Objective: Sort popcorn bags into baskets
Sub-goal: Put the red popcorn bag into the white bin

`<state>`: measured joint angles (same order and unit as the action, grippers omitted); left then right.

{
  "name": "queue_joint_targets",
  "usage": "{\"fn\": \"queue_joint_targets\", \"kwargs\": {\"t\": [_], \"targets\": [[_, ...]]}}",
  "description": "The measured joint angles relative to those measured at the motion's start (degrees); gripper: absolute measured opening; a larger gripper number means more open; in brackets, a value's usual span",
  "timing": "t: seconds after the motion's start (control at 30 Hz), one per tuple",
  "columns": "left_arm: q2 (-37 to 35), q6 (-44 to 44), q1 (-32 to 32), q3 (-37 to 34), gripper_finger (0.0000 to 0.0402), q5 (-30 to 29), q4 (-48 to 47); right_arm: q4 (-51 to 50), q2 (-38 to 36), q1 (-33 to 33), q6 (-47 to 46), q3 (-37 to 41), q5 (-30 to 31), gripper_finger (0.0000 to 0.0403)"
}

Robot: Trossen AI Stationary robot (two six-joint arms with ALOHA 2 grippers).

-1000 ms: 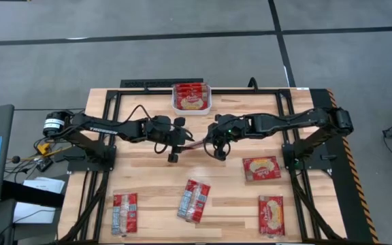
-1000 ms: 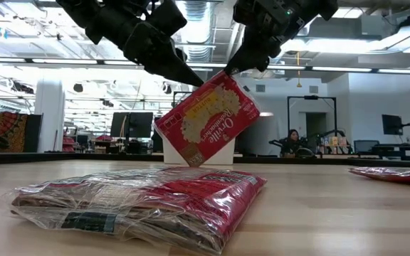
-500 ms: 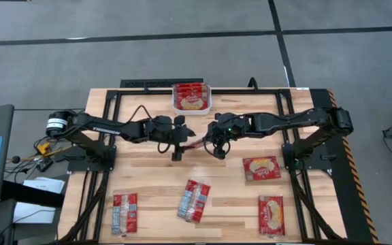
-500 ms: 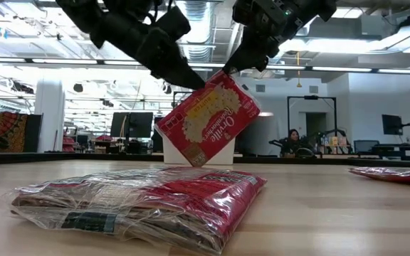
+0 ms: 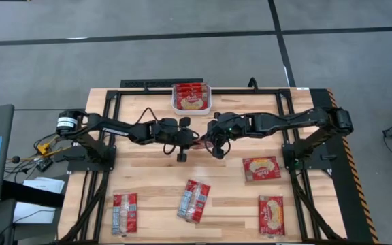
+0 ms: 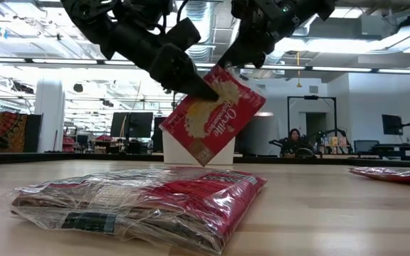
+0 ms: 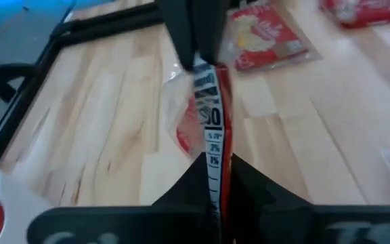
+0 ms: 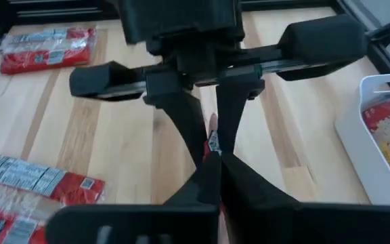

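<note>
One red popcorn bag (image 6: 208, 121) hangs in the air over the table's middle (image 5: 196, 141), held between both grippers. My left gripper (image 6: 199, 89) reaches it from the table's left and is shut on it. My right gripper (image 6: 228, 65) comes from the right and is shut on its top. Seen edge-on, the bag (image 7: 213, 129) runs between my left fingers; in the right wrist view only a sliver of the bag (image 8: 212, 141) shows. The white basket (image 5: 191, 97) stands at the far edge with bags inside. My left gripper pinches the bag's upper edge (image 6: 191, 96) on its left side between its two fingers, slanting down from the table's left. The bag is lifted clear and hangs tilted below the fingers. My right gripper pinches the bag's top corner (image 6: 226, 71) between its fingers, slanting down from the table's right. The bag hangs below it, clear of the table.
Several more bags lie flat on the near half of the table: one at the near left (image 5: 124, 212), one at the middle (image 5: 194, 201), two at the right (image 5: 261, 168) (image 5: 271, 214). The middle one fills the low view's foreground (image 6: 141, 203). A person sits in the room behind.
My left gripper has moved toward the table's right, from the bag's left edge farther onto its upper part. The hanging bag has shifted and tipped slightly. My right gripper has kept its hold and its place.
</note>
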<state>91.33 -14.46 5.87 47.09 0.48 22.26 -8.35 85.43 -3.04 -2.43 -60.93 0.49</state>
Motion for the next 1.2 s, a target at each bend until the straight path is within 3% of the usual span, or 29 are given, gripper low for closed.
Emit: {"fn": "queue_joint_targets", "kwargs": {"t": [0.17, 0.33, 0.43, 0.57, 0.73, 0.83, 1.2], "targets": [[0.0, 1.8, 0.1, -0.1, 0.0007, -4.7, -1.4, -2.6, -2.7, 1.0, -0.9, 0.0, 2.1, 0.0087], [-0.5, 3.2, 0.1, -0.5, 0.0008, -4.9, -1.5, -3.4, -8.7, 2.8, -3.1, 5.3, 11.3, 0.0141], [-0.6, 3.6, 0.1, -0.5, 0.0005, -4.9, -1.1, 4.4, -13.9, 3.4, -6.5, 13.1, 15.6, 0.0162], [-0.6, 4.5, 0.1, -0.5, 0.0006, -4.4, 2.2, 27.4, -18.1, 3.5, -11.7, 28.3, 16.0, 0.0179], [-0.6, 7.4, 0.1, -0.5, 0.0006, -0.9, 11.9, 48.9, -17.0, 4.1, -17.0, 42.5, 16.5, 0.0194], [-0.6, 8.4, 0.1, -0.7, 0.0005, -0.7, 17.2, 58.2, -14.8, 5.5, -18.0, 46.7, 16.6, 0.0196], [-0.3, 20.0, 4.5, -16.6, 0.0005, -0.7, 58.7, 77.2, -2.9, 7.7, -10.3, 44.7, 19.5, 0.0177]]}}
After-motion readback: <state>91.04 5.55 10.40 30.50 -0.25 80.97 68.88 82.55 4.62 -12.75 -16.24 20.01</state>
